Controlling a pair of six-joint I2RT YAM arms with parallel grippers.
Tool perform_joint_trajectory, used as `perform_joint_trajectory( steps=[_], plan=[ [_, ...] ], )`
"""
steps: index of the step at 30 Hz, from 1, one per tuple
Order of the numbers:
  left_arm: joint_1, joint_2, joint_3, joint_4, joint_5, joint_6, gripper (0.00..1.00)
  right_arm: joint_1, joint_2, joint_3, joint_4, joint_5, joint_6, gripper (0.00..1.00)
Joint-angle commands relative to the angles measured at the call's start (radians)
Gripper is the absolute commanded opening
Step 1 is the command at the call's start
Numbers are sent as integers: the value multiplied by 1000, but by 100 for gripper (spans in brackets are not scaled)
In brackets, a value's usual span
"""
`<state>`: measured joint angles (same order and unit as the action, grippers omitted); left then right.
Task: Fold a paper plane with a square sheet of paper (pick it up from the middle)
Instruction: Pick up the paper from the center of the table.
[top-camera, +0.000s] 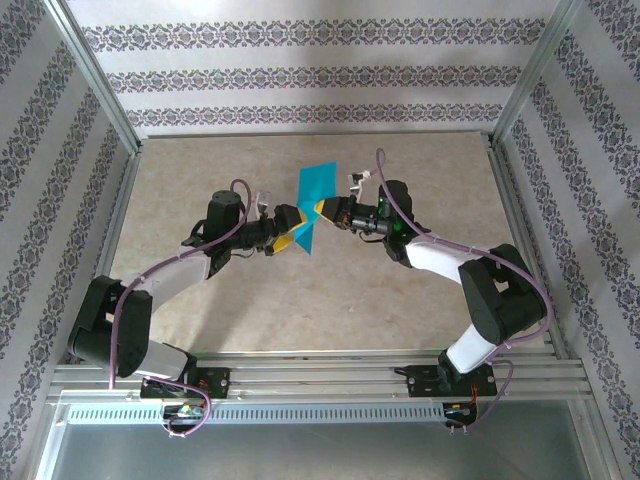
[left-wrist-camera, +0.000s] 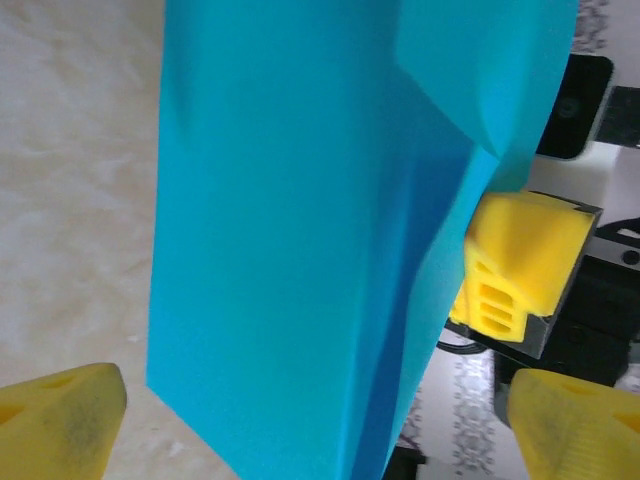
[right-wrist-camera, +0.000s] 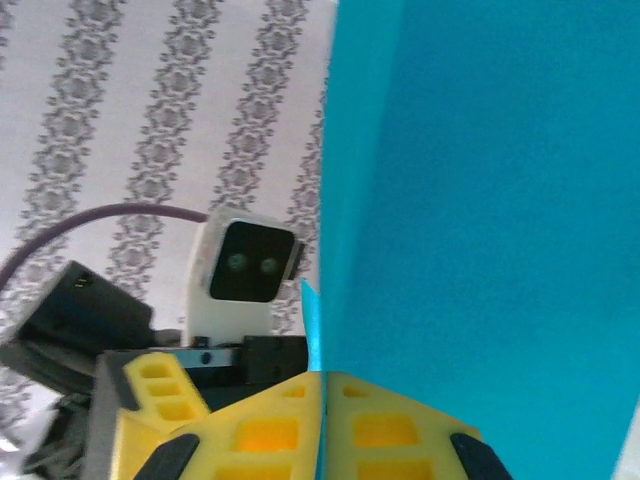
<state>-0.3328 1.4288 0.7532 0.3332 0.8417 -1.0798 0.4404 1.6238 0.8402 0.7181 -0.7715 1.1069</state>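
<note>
We hold the sheet of paper (top-camera: 318, 192) over mid-bench (top-camera: 200, 300), partly folded and no plane yet. The right gripper (right-wrist-camera: 322, 385) has its jaws clenched on it, while the left gripper (top-camera: 296, 231) has its jaws released.

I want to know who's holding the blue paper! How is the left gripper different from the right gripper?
The left gripper is wide open, with its fingers apart on either side of the square sheet of paper. The right gripper is shut and pinches that sheet. The left gripper squeezes nothing; the right gripper holds the sheet up. Both have yellow fingers.
</note>
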Motion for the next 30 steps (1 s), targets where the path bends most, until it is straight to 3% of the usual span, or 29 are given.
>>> perform_joint_trajectory(
  steps=[1, 8, 30],
  plan=[
    [-2, 0, -3, 169, 71, -90, 90, -6, 24, 31, 131, -70, 93, 6],
    [6, 15, -11, 264, 99, -127, 61, -17, 47, 14, 146, -94, 97, 6],
    [28, 40, 0, 178, 104, -76, 21, -32, 87, 3, 129, -155, 85, 8]
  ],
)
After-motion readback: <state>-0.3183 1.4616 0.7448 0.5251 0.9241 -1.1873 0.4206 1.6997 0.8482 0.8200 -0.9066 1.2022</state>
